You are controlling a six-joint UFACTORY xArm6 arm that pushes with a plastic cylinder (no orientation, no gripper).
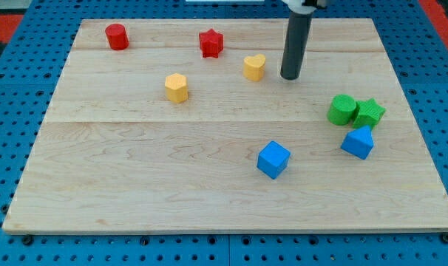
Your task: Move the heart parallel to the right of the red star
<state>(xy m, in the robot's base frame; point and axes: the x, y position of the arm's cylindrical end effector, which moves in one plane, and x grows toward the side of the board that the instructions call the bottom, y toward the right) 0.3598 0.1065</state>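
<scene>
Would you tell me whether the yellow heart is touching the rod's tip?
Apart: the yellow heart sits left of my tip, board showing between.

On the pale wooden board point(135, 170) we see a red cylinder point(117, 36) top left, a yellow hexagonal block point(177, 87) below it, a blue cube point(273, 159) lower centre, and, clustered right, a green cylinder point(343, 109) touching a green star point(370, 112) above a blue triangular block point(358, 142).

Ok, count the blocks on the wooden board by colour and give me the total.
Red: 2, the red cylinder block and red star block.
Yellow: 2, the yellow heart block and yellow hexagonal block.
Green: 2, the green cylinder block and green star block.
Blue: 2, the blue cube block and blue triangular block.
Total: 8
</scene>
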